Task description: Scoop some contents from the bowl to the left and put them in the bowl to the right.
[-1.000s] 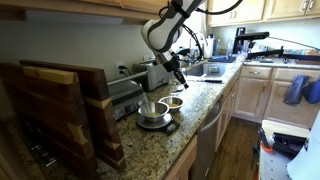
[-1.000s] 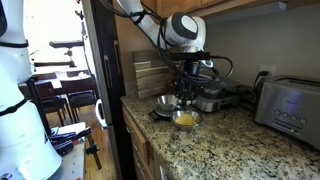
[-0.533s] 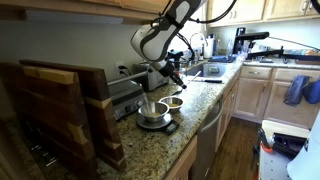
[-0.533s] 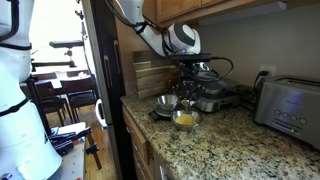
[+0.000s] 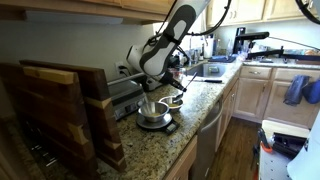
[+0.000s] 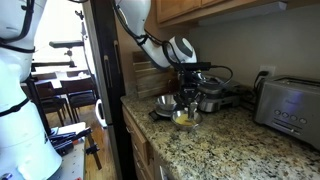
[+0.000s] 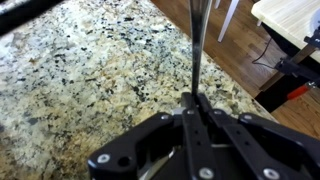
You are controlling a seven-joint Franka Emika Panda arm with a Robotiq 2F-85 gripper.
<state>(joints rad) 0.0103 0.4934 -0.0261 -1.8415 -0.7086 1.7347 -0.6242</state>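
A speckled granite counter (image 5: 195,132) ran along the wall. Tall wooden cutting boards (image 5: 60,110) stood on edge at its near end in an exterior view. A silver toaster (image 6: 290,108) sat on the counter against the wall. Light wooden cabinets (image 5: 252,95) stood across the room, with a blue cloth (image 5: 298,90) hanging in front of them. In the wrist view, a wood floor (image 7: 250,55) showed beyond the counter's edge.

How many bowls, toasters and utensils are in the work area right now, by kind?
Bowls: 2, the larger bowl and the smaller bowl
Toasters: 1, the toaster
Utensils: 1, the thin metal utensil clamped in the gripper
Total: 4
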